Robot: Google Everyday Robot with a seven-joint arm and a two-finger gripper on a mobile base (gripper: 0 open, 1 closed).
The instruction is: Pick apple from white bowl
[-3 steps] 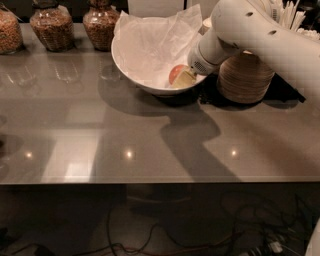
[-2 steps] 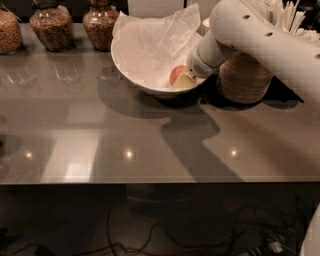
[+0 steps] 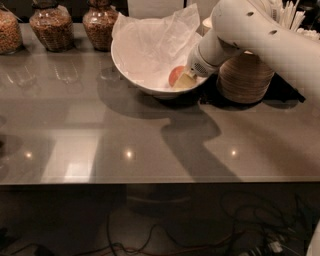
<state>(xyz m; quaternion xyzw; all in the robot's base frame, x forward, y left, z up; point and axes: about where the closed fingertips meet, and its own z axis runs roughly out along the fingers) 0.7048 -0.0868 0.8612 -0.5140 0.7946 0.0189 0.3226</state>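
Note:
The white bowl (image 3: 131,70), lined with crumpled white tissue paper, stands at the back middle of the grey table. The apple (image 3: 175,75), small and reddish-orange, lies inside the bowl at its right side. My gripper (image 3: 183,80) reaches down into the bowl from the right, on the end of the white arm (image 3: 260,35). A yellowish fingertip (image 3: 185,81) lies right against the apple's right side. The arm's wrist hides part of the bowl's right rim.
A stack of beige disposable bowls (image 3: 245,75) stands just right of the white bowl, behind the arm. Three glass jars of grain or nuts (image 3: 47,25) line the back left. A cup of sticks (image 3: 287,15) stands at the back right. The table's front edge (image 3: 150,182) runs across the lower middle.
The gripper has stayed inside the bowl next to the apple, with at most a slight shift. The bowl and apple have not visibly moved.

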